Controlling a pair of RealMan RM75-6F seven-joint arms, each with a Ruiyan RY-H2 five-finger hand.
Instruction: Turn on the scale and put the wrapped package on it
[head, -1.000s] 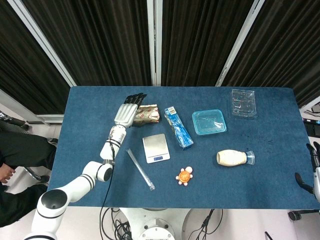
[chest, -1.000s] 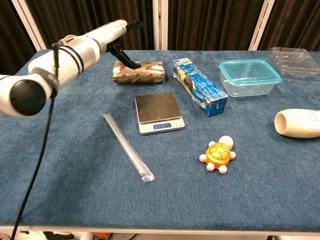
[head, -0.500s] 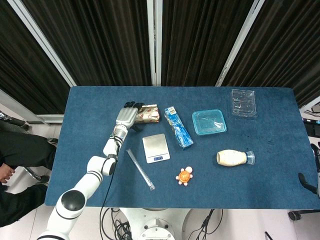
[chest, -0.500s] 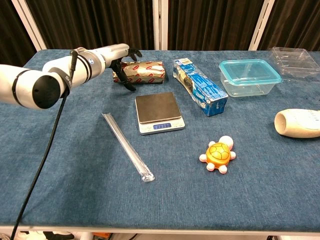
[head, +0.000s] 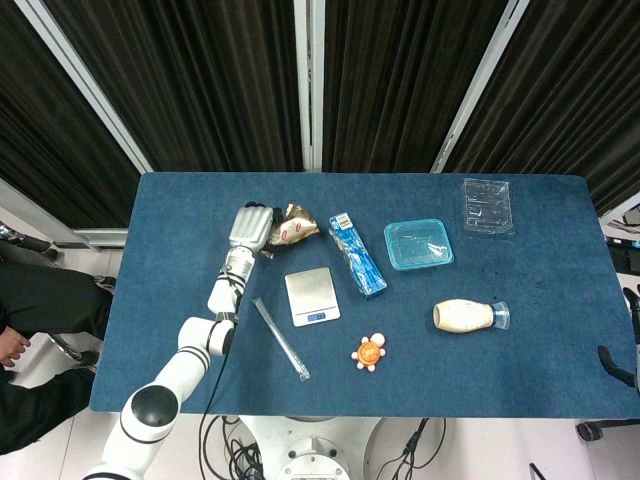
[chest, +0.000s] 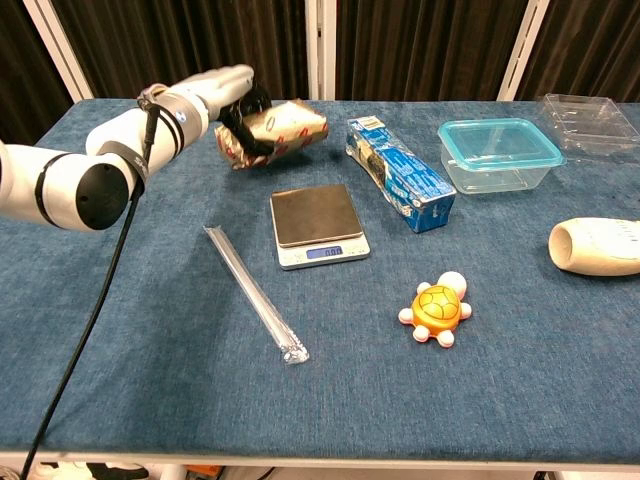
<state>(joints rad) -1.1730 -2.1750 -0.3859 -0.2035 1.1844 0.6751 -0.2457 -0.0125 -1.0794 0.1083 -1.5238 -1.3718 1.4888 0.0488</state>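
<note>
Now we hold the wrapped package (chest: 275, 133) in our left hand (chest: 240, 112), tilted and lifted off the table behind the scale (chest: 317, 226), whose display is lit, ready for weighing.

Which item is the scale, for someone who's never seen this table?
Near the middle of the blue table, find the long blue box. The scale lies just left of it: a small flat square with a dark platform and a lit display strip on its near edge, nothing on it.
</note>
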